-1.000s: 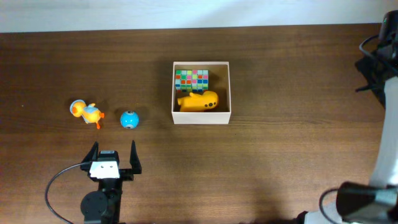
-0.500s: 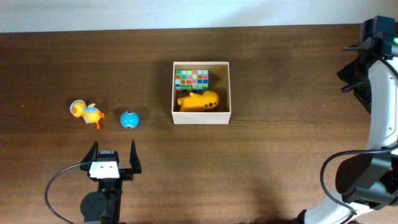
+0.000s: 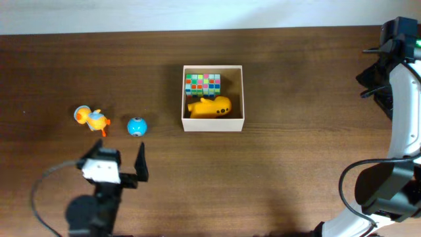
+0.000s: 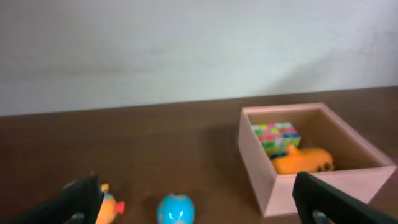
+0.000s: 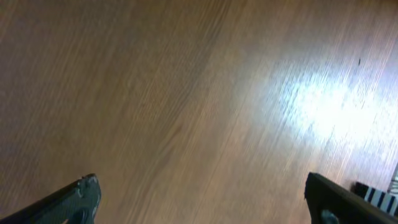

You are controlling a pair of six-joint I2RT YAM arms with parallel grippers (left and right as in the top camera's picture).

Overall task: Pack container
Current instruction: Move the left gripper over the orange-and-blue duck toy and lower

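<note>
Two toys already lie in the square cream-white box (image 3: 212, 125), which sits with its top open near the middle of the dark brown wooden worktop (image 3: 296, 164). One is a cube covered in little coloured squares (image 3: 203, 82), tucked into the back left corner of the box. The other is a yellow plastic submarine toy (image 3: 210, 106), lying just in front of the cube; I cannot tell if they touch. Two more toys are out on the worktop, well to the left of the box: a small round blue ball (image 3: 136, 126) and, further left, an orange and yellow duck toy (image 3: 91, 119). The ball and the duck are near each other but apart. The left fingers (image 4: 326, 202) are spread wide and hold nothing. They are at the near side of the worktop, close to the ball, and point toward the white wall (image 4: 186, 50) at the back. In that arm's own camera the ball shows between the two fingers, with the box off to the right. The right arm (image 3: 395, 59) is at the right edge, well away from the box. The right fingers (image 5: 74, 198) are spread wide too, with only bare, shiny wood between them.
</note>
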